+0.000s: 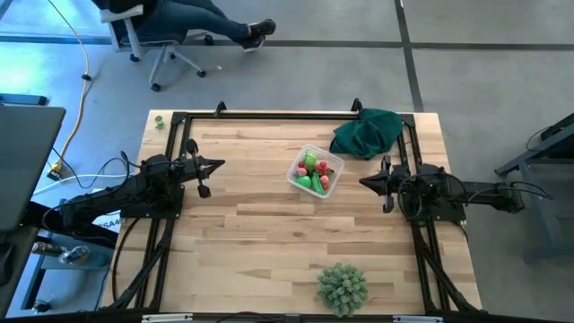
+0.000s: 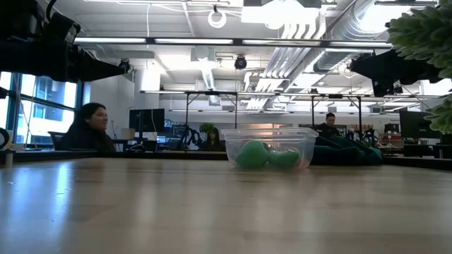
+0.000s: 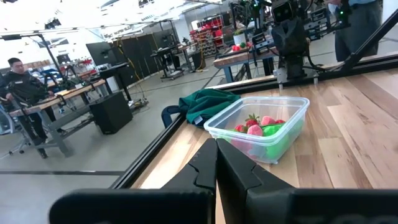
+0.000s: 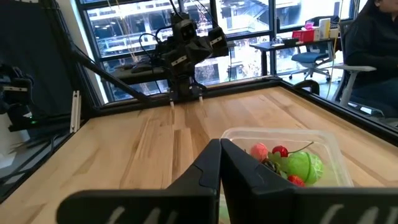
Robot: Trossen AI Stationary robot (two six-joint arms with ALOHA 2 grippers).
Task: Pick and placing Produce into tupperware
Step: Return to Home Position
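The tupperware [image 1: 336,163] stands on the table [image 1: 251,233], a little toward its far edge, with the produce [image 1: 314,173] inside it: bright green pieces, red and pink ones, and a strawberry-like piece among them. No loose piece shows on the wood around the tupperware.

The left gripper [image 1: 215,165] hangs well apart from the tupperware on its left side, pointing at it. Its fingers are pressed together and hold nothing. The right gripper [image 1: 365,180] hangs near the tupperware on the opposite side, also aimed at it, fingers likewise closed on nothing. A dark green cloth [image 1: 368,132] lies bunched just beyond the tupperware toward the far right corner, and a pale-green spiky ball [image 1: 342,287] sits well apart from it at the near edge.

The filling looks done, with both arms parked.

The pieces look small, light and smooth, so they would likely roll or squirt out of a pinch. Each is best taken across its widest part with a gentle close. The tupperware looks thin-walled and light and would probably slide if nudged. One wall just below the rim is the likeliest hold, since its clear sides may flex.
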